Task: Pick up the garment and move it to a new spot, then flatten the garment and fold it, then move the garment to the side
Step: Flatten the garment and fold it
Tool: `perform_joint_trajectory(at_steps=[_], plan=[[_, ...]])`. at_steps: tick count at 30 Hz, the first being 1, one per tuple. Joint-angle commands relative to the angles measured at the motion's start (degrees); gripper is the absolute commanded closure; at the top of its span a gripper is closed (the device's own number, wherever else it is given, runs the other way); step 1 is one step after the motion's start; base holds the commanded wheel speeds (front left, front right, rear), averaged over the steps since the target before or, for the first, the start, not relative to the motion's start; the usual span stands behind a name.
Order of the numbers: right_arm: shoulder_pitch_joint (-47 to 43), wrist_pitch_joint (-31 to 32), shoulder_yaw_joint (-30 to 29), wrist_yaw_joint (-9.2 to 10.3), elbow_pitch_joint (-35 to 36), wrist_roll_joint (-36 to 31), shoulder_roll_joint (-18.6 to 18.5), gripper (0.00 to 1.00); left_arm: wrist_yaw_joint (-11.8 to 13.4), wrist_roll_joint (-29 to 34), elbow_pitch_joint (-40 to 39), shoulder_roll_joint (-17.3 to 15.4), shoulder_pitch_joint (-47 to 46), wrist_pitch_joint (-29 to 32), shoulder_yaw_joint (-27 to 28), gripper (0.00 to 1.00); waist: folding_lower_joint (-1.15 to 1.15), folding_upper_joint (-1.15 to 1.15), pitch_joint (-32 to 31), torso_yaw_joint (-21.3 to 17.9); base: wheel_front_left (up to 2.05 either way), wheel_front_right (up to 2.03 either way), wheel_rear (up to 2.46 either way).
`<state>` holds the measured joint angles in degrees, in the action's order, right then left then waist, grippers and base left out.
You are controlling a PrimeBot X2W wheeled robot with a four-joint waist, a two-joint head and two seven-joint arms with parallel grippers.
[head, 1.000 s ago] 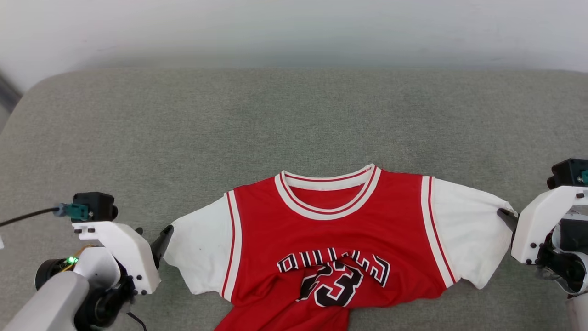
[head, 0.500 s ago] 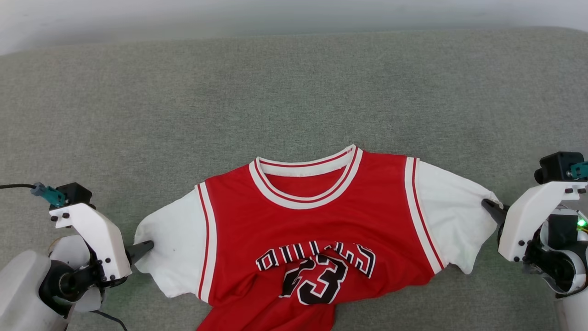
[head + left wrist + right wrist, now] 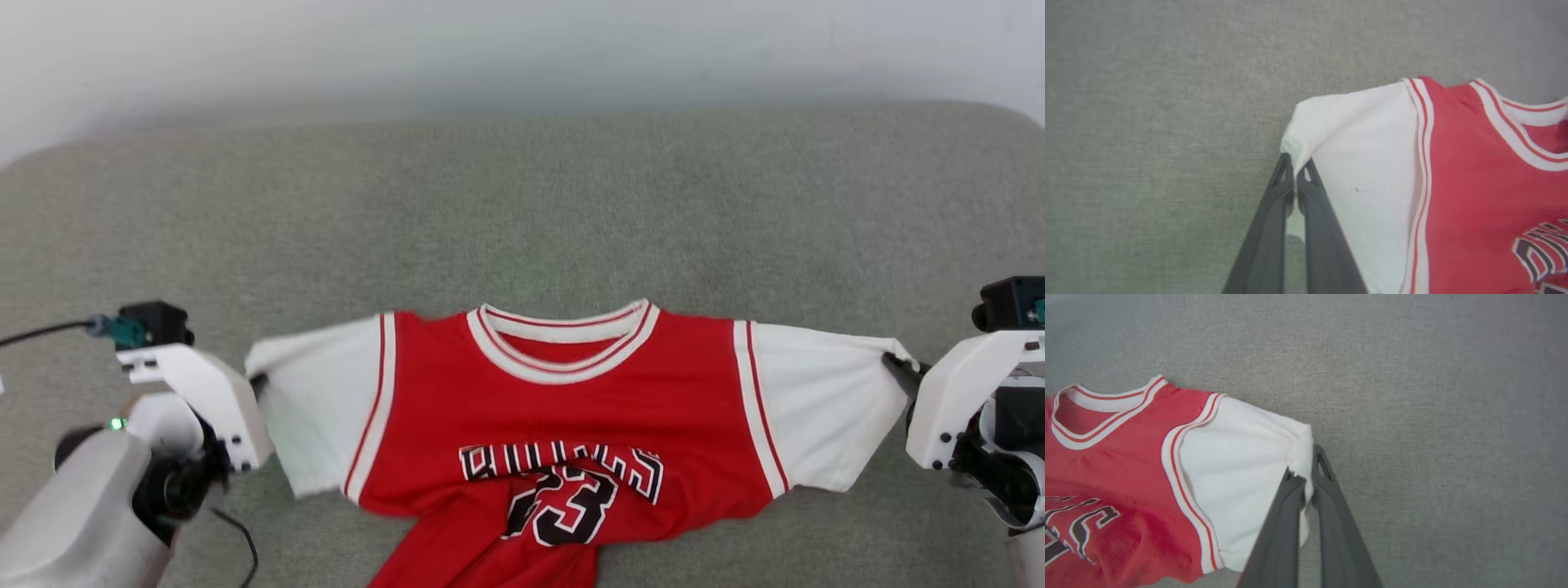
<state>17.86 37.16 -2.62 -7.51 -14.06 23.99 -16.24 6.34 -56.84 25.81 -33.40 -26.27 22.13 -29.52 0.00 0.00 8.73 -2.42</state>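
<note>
Left gripper [image 3: 1295,173]: closed, pinching a white sleeve tip of the garment [image 3: 563,416].
Right gripper [image 3: 1306,471]: closed on the other sleeve tip.
Garment: spread between both grippers, front up, on grey cushion [image 3: 522,212].

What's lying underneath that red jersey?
The jersey lies on a grey-green fabric surface, which shows beyond its collar and both sleeves. Anything directly beneath the cloth is covered, and the jersey's lower part runs out of the head view.

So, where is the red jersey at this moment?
In the head view the jersey lies low and centre on the grey cushion, held between the left end effector and the right end effector.
</note>
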Motion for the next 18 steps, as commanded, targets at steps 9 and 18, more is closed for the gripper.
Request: perform_joint_trajectory(at_steps=[9,18], plan=[[6.9,-4.3,0.7,0.04,-3.6,-2.2,-2.2,1.00,2.7,5.7,-1.8,3.1,-10.0,-7.4,0.1,1.00,0.00,0.00,-6.2,2.3,0.00,0.00,0.00],[23.1,-11.3,3.2,0.04,-10.5,-3.3,-4.8,1.00,2.0,9.7,7.0,7.3,-26.4,-13.1,0.7,1.00,0.00,0.00,-3.5,1.4,0.00,0.00,0.00]])
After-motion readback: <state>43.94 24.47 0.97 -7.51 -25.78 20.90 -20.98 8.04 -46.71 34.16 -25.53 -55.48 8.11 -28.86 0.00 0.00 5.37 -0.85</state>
